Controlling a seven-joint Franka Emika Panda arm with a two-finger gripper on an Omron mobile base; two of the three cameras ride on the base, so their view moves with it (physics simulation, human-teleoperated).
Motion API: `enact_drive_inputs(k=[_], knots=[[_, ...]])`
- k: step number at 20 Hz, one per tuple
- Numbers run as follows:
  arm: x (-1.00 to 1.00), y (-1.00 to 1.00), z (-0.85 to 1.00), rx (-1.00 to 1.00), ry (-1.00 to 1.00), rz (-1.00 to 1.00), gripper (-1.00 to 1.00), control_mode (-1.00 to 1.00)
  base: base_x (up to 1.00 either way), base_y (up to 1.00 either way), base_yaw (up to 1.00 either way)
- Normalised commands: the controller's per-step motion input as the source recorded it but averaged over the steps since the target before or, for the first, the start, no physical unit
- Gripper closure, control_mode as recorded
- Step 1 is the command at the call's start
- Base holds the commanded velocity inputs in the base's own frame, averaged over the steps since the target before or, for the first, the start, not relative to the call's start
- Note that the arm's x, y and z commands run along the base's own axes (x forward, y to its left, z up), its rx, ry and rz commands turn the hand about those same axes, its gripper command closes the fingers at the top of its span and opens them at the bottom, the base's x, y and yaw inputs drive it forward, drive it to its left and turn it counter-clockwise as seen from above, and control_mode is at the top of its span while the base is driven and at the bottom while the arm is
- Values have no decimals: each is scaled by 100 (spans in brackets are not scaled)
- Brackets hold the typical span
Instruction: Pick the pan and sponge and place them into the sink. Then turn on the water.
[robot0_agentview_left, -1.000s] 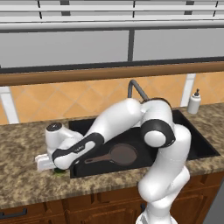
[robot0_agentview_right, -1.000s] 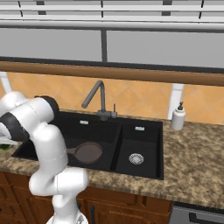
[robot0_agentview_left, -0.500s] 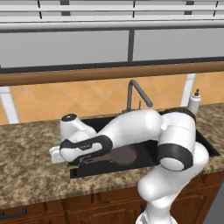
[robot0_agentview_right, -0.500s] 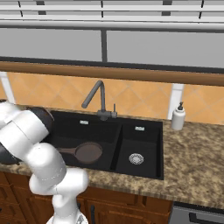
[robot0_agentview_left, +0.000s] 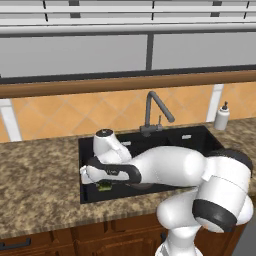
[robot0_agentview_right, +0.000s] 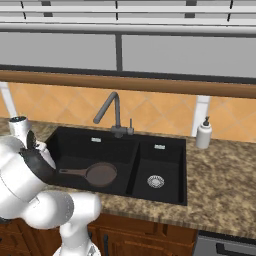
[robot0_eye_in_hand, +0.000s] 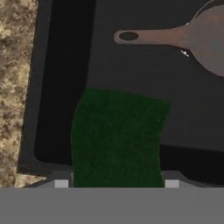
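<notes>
While the gripper (robot0_eye_in_hand: 116, 183) clamps the sponge (robot0_eye_in_hand: 117, 138) over the sink (robot0_eye_in_hand: 61, 87), an early release risks the bench (robot0_eye_in_hand: 17, 65); the pan (robot0_eye_in_hand: 205, 39) lies inside — safe.

Matt black sink (robot0_agentview_right: 161, 155), speckled stone counter (robot0_agentview_left: 40, 175)

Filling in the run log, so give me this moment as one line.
pan: in sink's left basin | sponge: held in gripper over left basin | faucet: no water running
</notes>
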Motion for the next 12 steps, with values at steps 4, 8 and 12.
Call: enact_drive_inputs(k=[4, 8, 12], knots=[[11, -62, 0, 0, 0, -4, 100, -100, 0, 0, 0], [24, -63, 0, 0, 0, -5, 100, -100, 0, 0, 0], [38, -64, 0, 0, 0, -2, 100, -100, 0, 0, 0]])
